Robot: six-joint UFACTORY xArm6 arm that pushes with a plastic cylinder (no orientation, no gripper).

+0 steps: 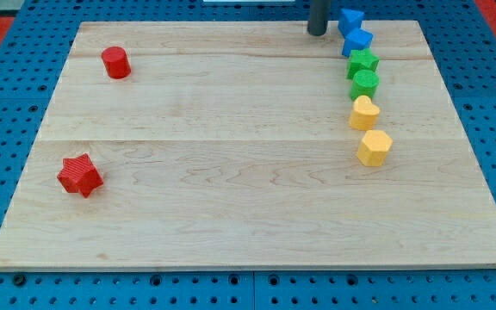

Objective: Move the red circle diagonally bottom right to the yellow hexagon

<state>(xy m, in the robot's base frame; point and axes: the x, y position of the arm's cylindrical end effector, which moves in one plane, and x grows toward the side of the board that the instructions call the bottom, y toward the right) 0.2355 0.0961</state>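
The red circle stands near the board's top left. The yellow hexagon lies at the right, the lowest block of a column. My tip is at the view's top, just left of the blue blocks and far right of the red circle. It touches no block.
A red star lies at the lower left. Above the yellow hexagon run a yellow heart-like block, a green round block, a green star and two blue blocks. The wooden board sits on a blue pegboard.
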